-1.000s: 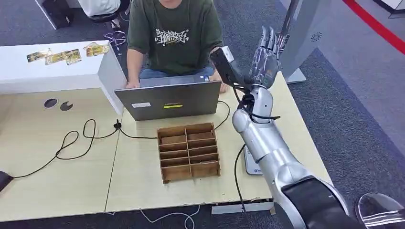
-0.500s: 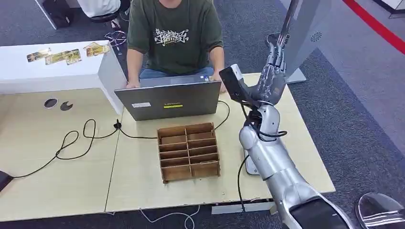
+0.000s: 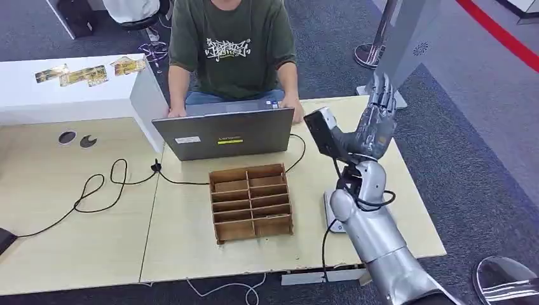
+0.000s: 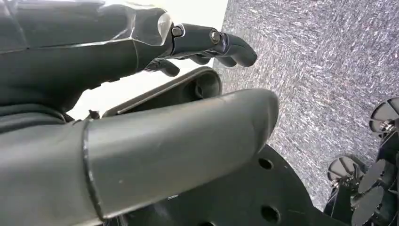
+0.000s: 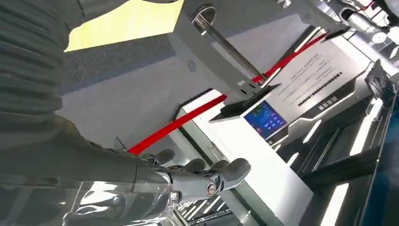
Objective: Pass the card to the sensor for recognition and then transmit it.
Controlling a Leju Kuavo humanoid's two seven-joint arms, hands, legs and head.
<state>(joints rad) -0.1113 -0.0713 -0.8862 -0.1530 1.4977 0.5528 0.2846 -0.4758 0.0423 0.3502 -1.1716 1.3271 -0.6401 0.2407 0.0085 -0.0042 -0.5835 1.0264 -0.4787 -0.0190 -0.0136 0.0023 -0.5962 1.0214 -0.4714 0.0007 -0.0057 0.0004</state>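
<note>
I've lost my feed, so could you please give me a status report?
Right hand open, raised over table. Left hand open. Cards lie on white counter.

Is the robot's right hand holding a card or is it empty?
Empty: the right hand is raised with fingers straight, nothing between them.

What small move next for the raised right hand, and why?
Probably lower the silver right hand toward the pale wooden table: it hangs open and holds no card, and the yellow cards lie far off on the white counter.
</note>
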